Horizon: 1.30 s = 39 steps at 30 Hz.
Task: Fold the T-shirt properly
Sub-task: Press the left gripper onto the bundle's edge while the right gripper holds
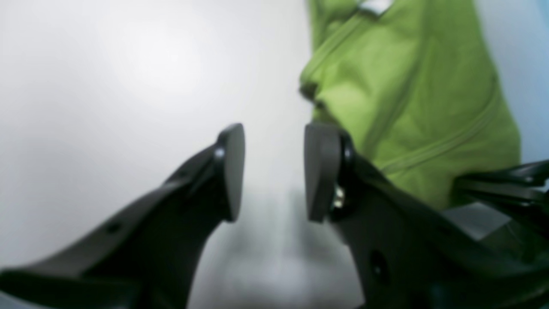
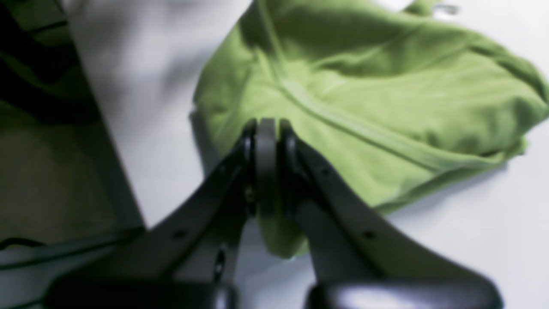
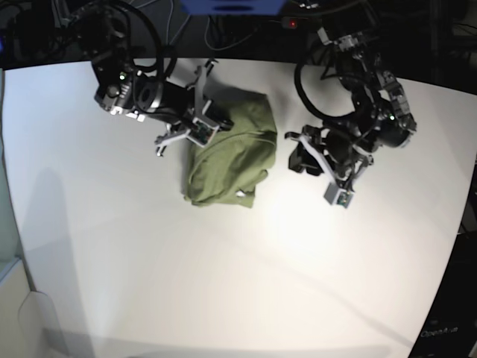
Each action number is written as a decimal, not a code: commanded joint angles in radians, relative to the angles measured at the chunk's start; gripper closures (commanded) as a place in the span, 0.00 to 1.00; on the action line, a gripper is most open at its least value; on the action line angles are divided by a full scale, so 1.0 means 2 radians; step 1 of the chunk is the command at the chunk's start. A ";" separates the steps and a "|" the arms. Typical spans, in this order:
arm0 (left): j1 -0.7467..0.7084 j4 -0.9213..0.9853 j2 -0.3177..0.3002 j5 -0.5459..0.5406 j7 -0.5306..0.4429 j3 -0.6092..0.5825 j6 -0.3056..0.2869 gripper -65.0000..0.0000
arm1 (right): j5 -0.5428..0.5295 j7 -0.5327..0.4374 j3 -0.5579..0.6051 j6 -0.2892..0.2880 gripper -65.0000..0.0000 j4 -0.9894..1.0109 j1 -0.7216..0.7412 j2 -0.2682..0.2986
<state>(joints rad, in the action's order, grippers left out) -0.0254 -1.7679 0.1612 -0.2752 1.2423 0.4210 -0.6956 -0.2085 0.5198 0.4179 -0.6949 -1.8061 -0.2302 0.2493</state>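
The green T-shirt [image 3: 231, 153] lies bunched in a rough fold on the white table [image 3: 223, 283]. In the base view my right gripper [image 3: 214, 121] is at the shirt's upper left edge. The right wrist view shows that gripper [image 2: 266, 126] shut, pads pressed together over the T-shirt [image 2: 364, 86]; cloth is pinched between the pads. My left gripper [image 1: 274, 171] stands open above bare table, nothing between its fingers, just left of the T-shirt [image 1: 407, 94]. A white tag [image 1: 375, 5] shows at the shirt's far end. In the base view the left gripper [image 3: 298, 158] sits right of the shirt, apart from it.
Dark cables and equipment [image 3: 223, 30] line the table's back edge. The table's side edge [image 2: 107, 163] runs close to my right arm. White tabletop [image 3: 186, 298] stretches in front of the shirt.
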 commanded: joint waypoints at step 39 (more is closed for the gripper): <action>0.047 0.179 -0.042 -0.135 -0.113 -0.179 0.091 0.65 | -0.007 -0.009 -0.001 -0.002 1.00 0.033 0.027 -0.009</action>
<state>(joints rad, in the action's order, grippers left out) 0.0463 -1.3922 0.0719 -0.5289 1.0286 0.0654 -0.5076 -0.2111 0.5228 0.4194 -0.6952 -1.7256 -0.1867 0.2298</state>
